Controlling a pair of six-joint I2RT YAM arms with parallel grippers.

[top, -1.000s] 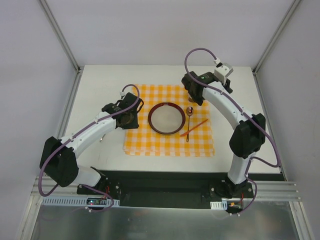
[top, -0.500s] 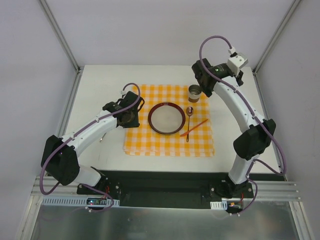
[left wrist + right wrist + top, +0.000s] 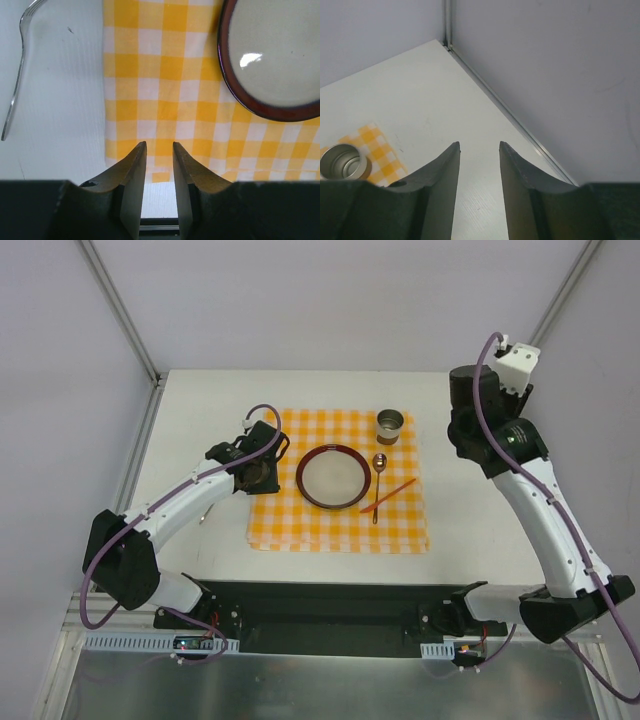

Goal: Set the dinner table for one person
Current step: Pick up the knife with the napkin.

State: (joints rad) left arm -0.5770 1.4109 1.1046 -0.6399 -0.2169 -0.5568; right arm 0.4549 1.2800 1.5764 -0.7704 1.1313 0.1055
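One white surface (image 3: pixel 470 530) carries everything, and it fills the floor of the enclosure between the two arms. One orange-and-white checked cloth (image 3: pixel 300 525) lies flat on its middle.

On the cloth there are four things. One round plate (image 3: pixel 331 477) with a dark red rim sits near the centre. One small metal cup (image 3: pixel 390 426) stands upright at the far right corner of the cloth, apart from the plate. One spoon (image 3: pixel 378 480) lies just right of the plate, its bowl toward the far side. One thin orange stick (image 3: pixel 395 492) lies slantwise across the spoon's handle.

One fork (image 3: pixel 15 82) lies off the cloth, on the bare surface to the cloth's left, with its tines toward the far side. In the top view it is mostly hidden under the left arm (image 3: pixel 180 505).

The left arm reaches over the left edge of the cloth, beside the plate. Its jaws hang above the middle of the cloth's left edge with a narrow gap and nothing between them.

The right arm (image 3: pixel 540 500) is raised over the right part of the surface, well clear of the cloth. Its jaws point toward the far right corner, stand somewhat apart and hold nothing. In that wrist view the cup appears at the lower left, on the corner of the cloth.
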